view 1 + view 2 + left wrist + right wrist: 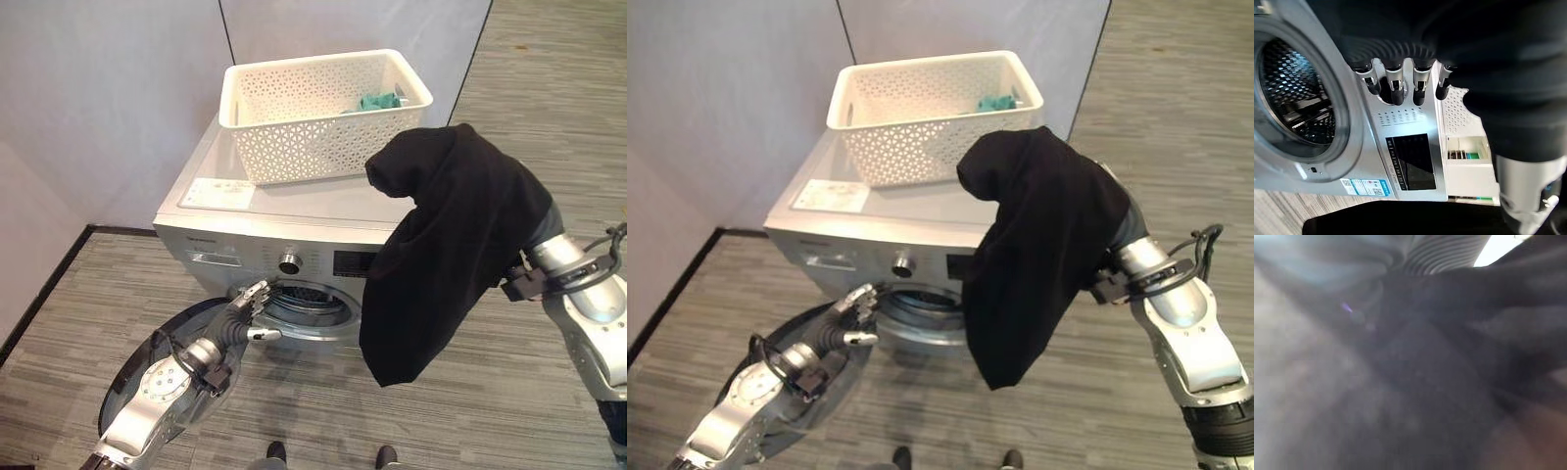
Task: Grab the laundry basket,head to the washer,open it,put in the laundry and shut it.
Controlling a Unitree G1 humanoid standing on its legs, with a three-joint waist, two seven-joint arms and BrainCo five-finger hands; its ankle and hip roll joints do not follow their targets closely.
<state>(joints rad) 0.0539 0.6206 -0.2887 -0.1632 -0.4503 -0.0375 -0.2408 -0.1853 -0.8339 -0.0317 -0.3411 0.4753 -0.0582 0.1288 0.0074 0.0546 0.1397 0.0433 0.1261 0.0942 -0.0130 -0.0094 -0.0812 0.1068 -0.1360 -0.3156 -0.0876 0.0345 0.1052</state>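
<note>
Left eye view: black cloth garment (pixel 451 245) drapes over the right hand, fingers hidden, above the silver front-loading washer's (pixel 294 211) open drum; left hand (pixel 250 308), fingers relaxed, hovers at the opening. White perforated plastic basket (pixel 313 113) sits on the washer's top near its back edge.

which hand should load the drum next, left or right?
Left, probably. The black garment is draped over the right hand, hanging in front of the washer beside the open drum. The left hand, fingers relaxed, sits empty at the drum's rim.
</note>
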